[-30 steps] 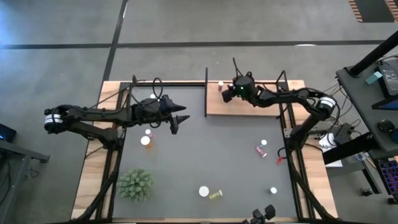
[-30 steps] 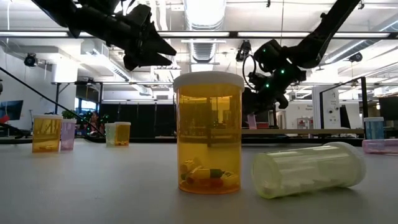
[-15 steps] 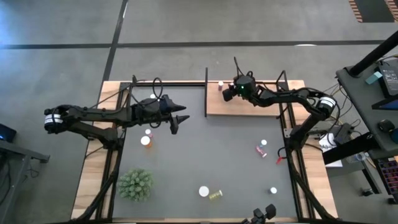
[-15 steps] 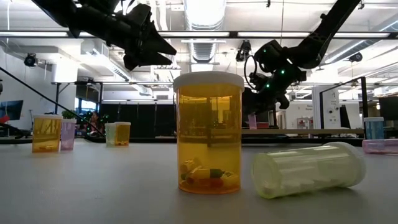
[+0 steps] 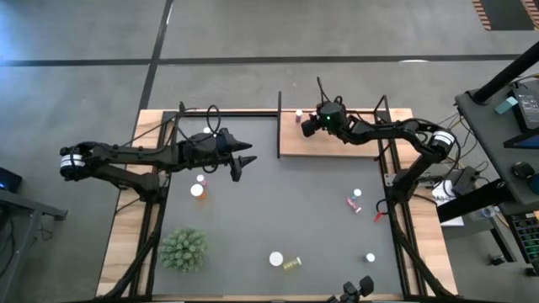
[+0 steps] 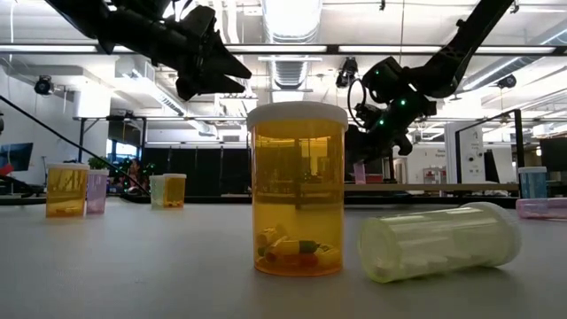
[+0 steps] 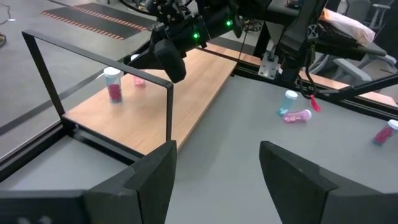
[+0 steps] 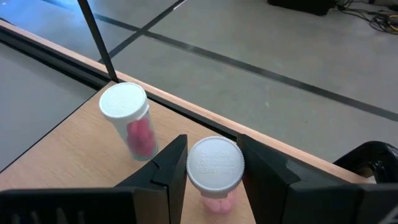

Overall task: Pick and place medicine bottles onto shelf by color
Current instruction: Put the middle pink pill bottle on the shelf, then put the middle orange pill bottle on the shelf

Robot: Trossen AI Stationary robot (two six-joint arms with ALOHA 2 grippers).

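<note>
My right gripper [image 5: 306, 124] is over the far left end of the light-brown wooden shelf [image 5: 354, 145], shut on an upright pink bottle with a white cap [image 8: 214, 165]. A second pink bottle [image 8: 127, 118] stands on its base on the board right beside it, and also shows in the high view [image 5: 298, 114]. My left gripper [image 5: 243, 162] hangs open and empty above the dark mat, left of the shelf; its fingers frame the left wrist view [image 7: 214, 180]. My right gripper pinches the pink bottle between its two fingers [image 8: 171, 165] at the sides of its white cap [image 8: 194, 167]. The fingers come from above, slanting toward the far edge. The bottle is upright, and I cannot tell whether its base rests on the board.
On the mat stand an orange bottle [image 5: 197, 190], a white-capped one [image 5: 200, 178], an orange one [image 5: 276, 259] beside a lying yellow-green one [image 5: 291, 264], a lying pink one [image 5: 353, 203] and white caps [image 5: 370, 257]. A spiky green plant [image 5: 184, 250] sits near left. Thin black posts [image 7: 171, 109] rim the shelf.
</note>
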